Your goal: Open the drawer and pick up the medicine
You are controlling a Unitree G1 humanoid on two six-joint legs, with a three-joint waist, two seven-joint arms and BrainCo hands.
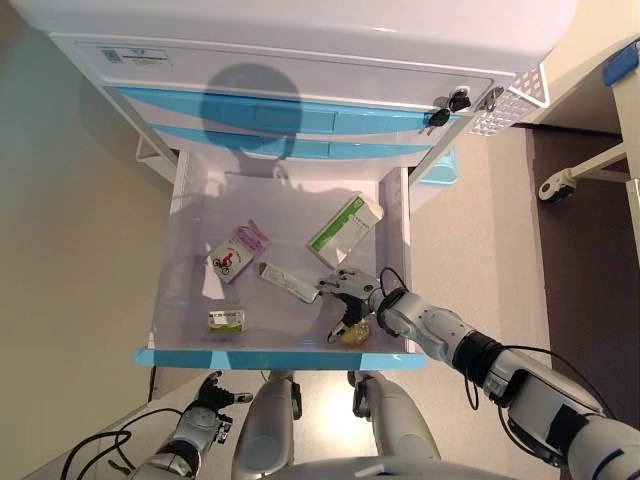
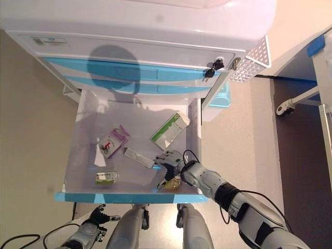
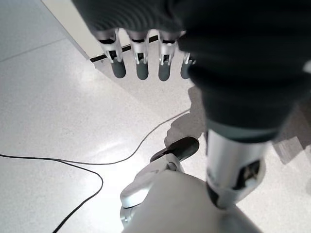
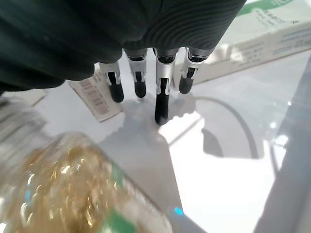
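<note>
The drawer [image 1: 280, 358] with a blue front stands pulled open. In it lie a green-and-white box [image 1: 345, 228], a pink box [image 1: 236, 252], a long white pack [image 1: 288, 283], a small green box [image 1: 226, 320] and a clear bottle of yellow capsules [image 1: 355, 333] at the front right. My right hand [image 1: 347, 298] is inside the drawer, right over the bottle. In the right wrist view its fingers [image 4: 162, 102] hang straight, with the bottle [image 4: 73, 194] close under the palm and not held. My left hand [image 1: 207, 398] hangs low, outside the drawer, fingers [image 3: 142, 68] relaxed and empty.
The white cabinet [image 1: 300, 60] has two shut blue drawers above the open one and keys [image 1: 447, 105] in its lock. A white perforated basket [image 1: 515, 100] hangs on its right side. A wheeled frame [image 1: 555, 188] stands at the right.
</note>
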